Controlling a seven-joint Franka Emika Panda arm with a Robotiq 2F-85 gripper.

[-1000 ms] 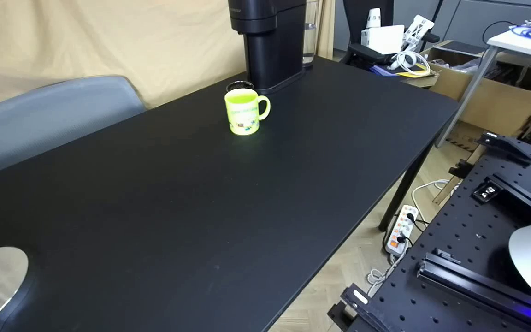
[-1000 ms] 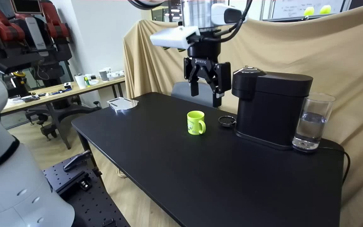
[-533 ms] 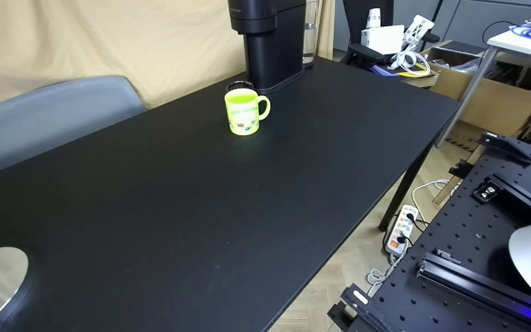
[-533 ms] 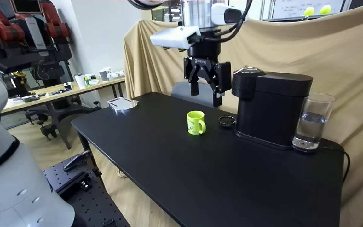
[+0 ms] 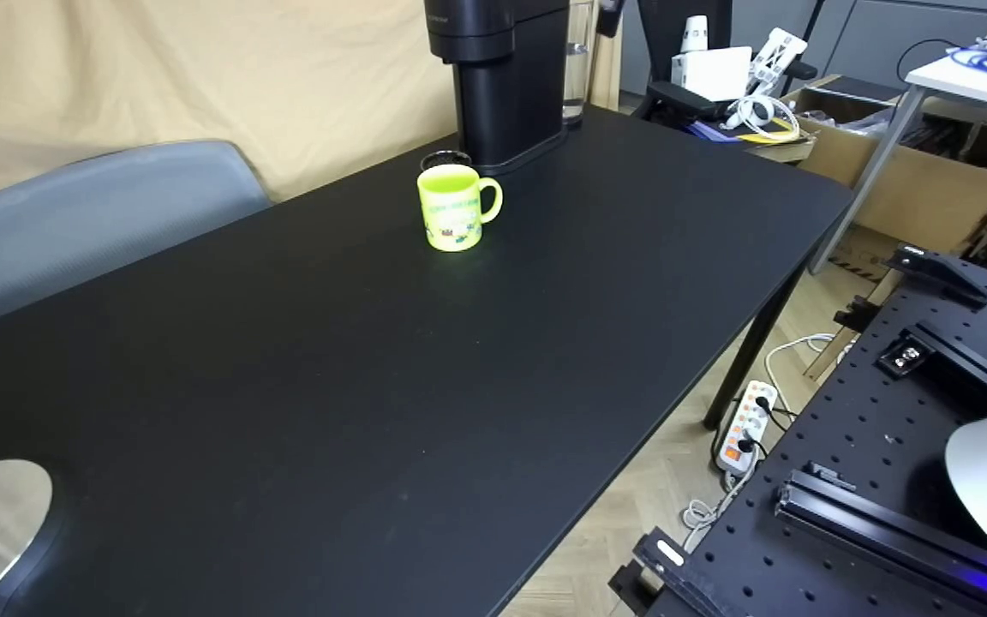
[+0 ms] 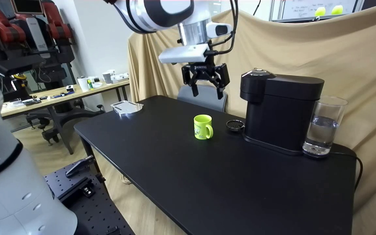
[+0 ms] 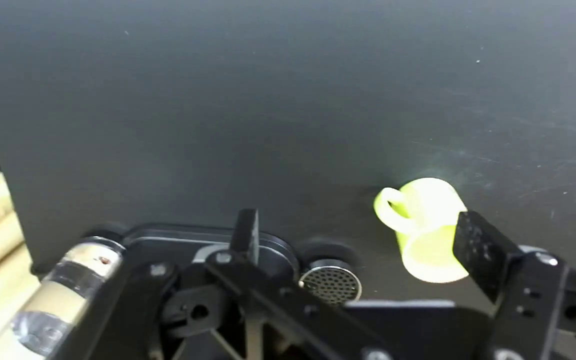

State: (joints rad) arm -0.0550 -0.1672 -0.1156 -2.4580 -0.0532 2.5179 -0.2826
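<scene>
Gripper point(image 6: 207, 94) shifted, lime mug point(image 6: 202, 128) stayed put

In an exterior view, jaws spread wide and gripping nothing hung above the level of the black table point(image 6: 240, 182), where the mug stood upright. In an exterior view, the coffee machine point(image 5: 502, 94) rose behind it. In the wrist view, one finger point(image 7: 483, 252) covered part of its side.

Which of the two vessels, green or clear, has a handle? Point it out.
The mug, green and upright, with a loop handle on its side. The container, clear and partly filled, stands by the machine and shows no handle.
</scene>
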